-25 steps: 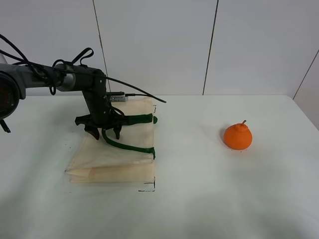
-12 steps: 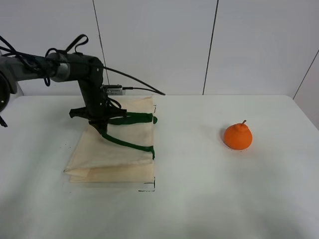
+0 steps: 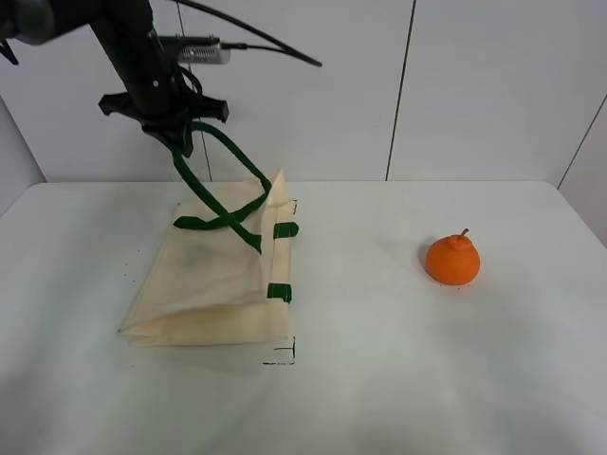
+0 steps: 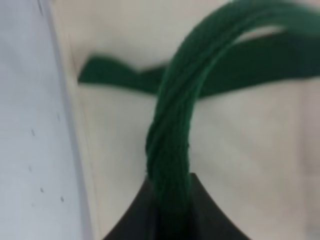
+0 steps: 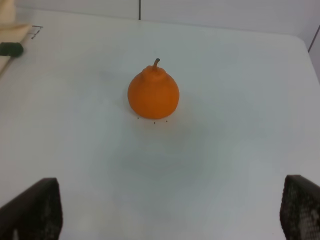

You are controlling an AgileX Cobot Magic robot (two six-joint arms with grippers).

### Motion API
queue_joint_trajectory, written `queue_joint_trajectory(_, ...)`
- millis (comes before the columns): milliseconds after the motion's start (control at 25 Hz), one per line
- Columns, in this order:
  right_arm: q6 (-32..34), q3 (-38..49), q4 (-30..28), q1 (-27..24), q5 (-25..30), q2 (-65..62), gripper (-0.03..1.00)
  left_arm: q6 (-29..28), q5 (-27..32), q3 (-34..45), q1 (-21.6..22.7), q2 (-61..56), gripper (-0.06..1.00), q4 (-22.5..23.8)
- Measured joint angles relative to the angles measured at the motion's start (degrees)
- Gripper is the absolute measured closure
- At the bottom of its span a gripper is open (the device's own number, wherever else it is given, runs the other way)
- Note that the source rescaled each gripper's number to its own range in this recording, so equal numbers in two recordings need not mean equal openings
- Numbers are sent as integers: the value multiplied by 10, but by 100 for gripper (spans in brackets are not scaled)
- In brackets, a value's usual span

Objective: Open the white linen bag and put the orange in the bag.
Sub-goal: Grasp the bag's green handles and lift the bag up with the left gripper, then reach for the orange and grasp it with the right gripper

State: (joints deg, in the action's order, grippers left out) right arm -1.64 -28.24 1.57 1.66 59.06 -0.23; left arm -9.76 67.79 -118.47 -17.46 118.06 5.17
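Observation:
The white linen bag (image 3: 213, 280) lies on the left of the table, its rim with green tabs facing the middle. My left gripper (image 3: 180, 137) is high above the bag's far end, shut on one dark green strap handle (image 3: 220, 166) and holding it up taut. The left wrist view shows that strap (image 4: 172, 125) pinched between the dark fingers (image 4: 135, 220) over the cream cloth (image 4: 250, 165). The orange (image 3: 452, 259) sits alone on the right. The right wrist view shows the orange (image 5: 153, 93) ahead of my right gripper (image 5: 165, 215), which is open and empty.
The white table (image 3: 427, 379) runs back to a white panelled wall. Black corner marks (image 3: 285, 358) are drawn on the table by the bag's near corner. The right arm does not show in the exterior high view.
My left gripper has risen from bag level to well above the table, taking the green strap with it. The bag's upper layer near the rim has lifted a little. The orange has not moved.

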Motion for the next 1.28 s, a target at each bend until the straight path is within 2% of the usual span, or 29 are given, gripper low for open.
queue_joint_trajectory(360, 1, -1, 0, 0, -2, 36, -3, 3, 1, -10, 0, -126, 94, -12)
queue_joint_trajectory(640, 1, -71, 14, 0, -82, 282, -3, 3, 1, -10, 0, -157, 94, -12)
queue_joint_trajectory(840, -2, -172, 43, 0, -120, 535, -3, 4, 1, -10, 0, -157, 94, -25)
queue_joint_trajectory(1040, -54, -312, 77, 0, -126, 797, -3, 8, 1, -10, 0, -158, 94, -38)
queue_joint_trajectory(1120, -63, -382, 83, 0, -115, 883, -3, 13, 1, -10, 0, -158, 94, -36)
queue_joint_trajectory(1280, -67, -506, 91, 0, -54, 1026, -3, 18, 1, -10, 0, -158, 94, -29)
